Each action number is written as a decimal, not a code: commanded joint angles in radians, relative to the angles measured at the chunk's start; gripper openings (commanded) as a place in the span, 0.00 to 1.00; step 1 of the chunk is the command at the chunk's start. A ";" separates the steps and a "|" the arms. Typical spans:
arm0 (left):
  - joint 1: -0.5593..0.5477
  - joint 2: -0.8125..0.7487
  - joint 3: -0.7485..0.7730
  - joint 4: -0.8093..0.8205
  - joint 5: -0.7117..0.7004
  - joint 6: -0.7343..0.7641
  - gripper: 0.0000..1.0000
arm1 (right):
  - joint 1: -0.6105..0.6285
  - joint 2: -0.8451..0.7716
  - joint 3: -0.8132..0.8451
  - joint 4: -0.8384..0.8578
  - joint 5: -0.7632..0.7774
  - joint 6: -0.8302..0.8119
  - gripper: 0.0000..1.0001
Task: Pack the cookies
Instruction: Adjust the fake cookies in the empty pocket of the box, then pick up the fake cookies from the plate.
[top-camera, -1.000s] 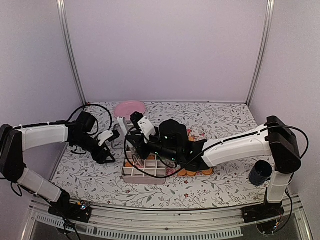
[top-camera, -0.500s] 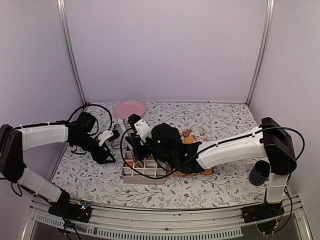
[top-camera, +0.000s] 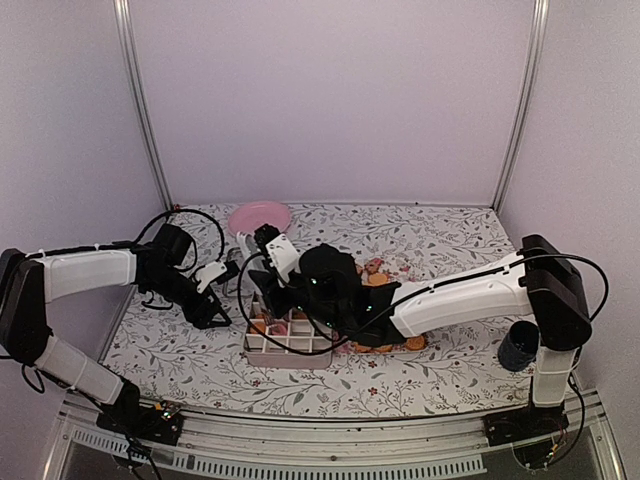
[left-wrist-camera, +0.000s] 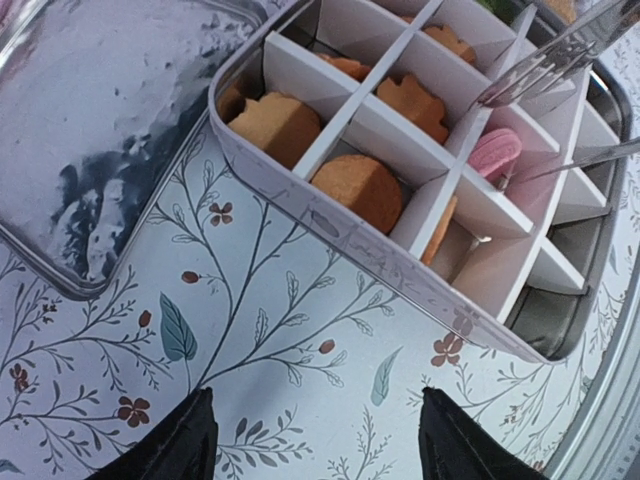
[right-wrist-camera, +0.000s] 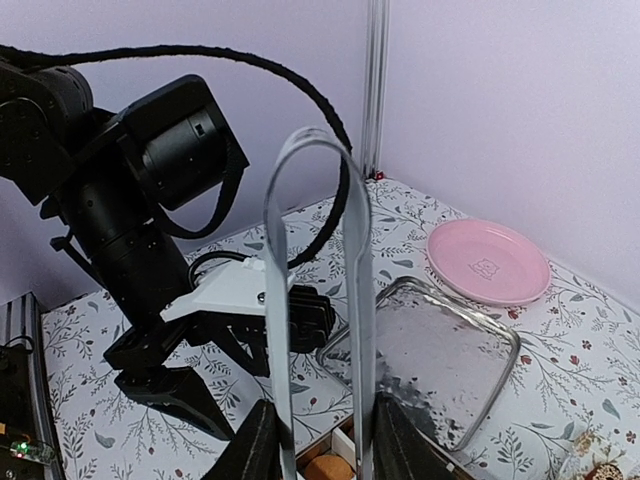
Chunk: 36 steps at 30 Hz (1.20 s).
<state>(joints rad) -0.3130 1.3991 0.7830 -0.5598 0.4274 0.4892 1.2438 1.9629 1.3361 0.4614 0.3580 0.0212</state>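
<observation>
Cookies (left-wrist-camera: 363, 187) are seen in a divided tin (left-wrist-camera: 340, 238) near the near edge of the table (left-wrist-camera: 260, 330), lid (left-wrist-camera: 100, 120) alongside, much covered from above by the right arm (top-camera: 470, 290). Tongs (right-wrist-camera: 358, 300) are clasped by the right gripper (right-wrist-camera: 320, 445) over the tin; the left gripper (left-wrist-camera: 315, 425) is held spread nearby.

above tray (top-camera: 285, 358): right arm (top-camera: 450, 295), tongs (left-wrist-camera: 560, 45) block | left side: left tool (top-camera: 222, 312) | near table (top-camera: 400, 385): free

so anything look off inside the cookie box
Nothing broken. One orange cookie stands on edge against a divider in the box, not flat like the round cookie next to it; the pink cookie leans too.
</observation>
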 joint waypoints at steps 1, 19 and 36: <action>-0.003 -0.016 0.019 -0.010 0.020 0.004 0.69 | 0.006 -0.072 -0.010 0.105 0.014 -0.022 0.31; 0.019 0.011 0.097 -0.038 0.020 0.025 0.74 | -0.077 -0.406 -0.386 0.348 0.150 -0.071 0.37; 0.040 0.030 0.211 -0.045 0.036 -0.008 0.77 | -0.384 -0.474 -0.611 0.309 -0.008 0.071 0.32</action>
<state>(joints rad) -0.2829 1.4040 0.9699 -0.5980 0.4408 0.4965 0.9092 1.4685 0.7067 0.7330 0.4122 0.0528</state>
